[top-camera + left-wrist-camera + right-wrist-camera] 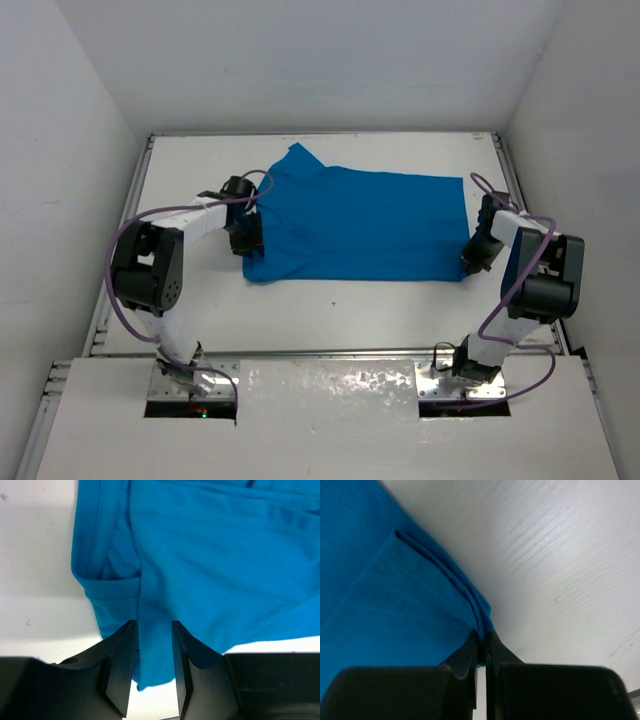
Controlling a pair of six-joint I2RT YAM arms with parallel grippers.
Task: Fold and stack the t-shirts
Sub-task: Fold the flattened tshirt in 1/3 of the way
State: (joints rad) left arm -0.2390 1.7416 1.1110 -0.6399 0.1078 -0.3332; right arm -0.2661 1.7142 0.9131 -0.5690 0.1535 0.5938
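The blue t-shirt (360, 225) lies spread out on the white surface (330, 310), stretched between the two sets of fingers, with one end at each. It is mostly flat. One sleeve points away toward the far side, just beyond the left fingers (245, 235).

In the left wrist view, the left fingers (131, 645) stand partly open. The t-shirt (210, 570) fills the gap between them, and a long crease runs from the cloth ahead down into that gap. To the outer side of the left-hand finger a hemmed sleeve is doubled over on itself, with bare surface (35, 555) beyond it. A tip of cloth ends between the fingers, close to their base. The fingers do not seem to squeeze the fabric (whether the tips press down on it, I cannot tell).

At the other end, the right fingers (475, 255) sit on the t-shirt's near corner. In the right wrist view, the right fingers (470, 652) are closed almost completely, leaving only a thin slit. They have hold of the t-shirt (385, 600) by its edge, and two or three stacked layers of cloth run straight into the tips. The fabric spreads away to one side of these fingers, and on the other side there is only white surface (560, 555).
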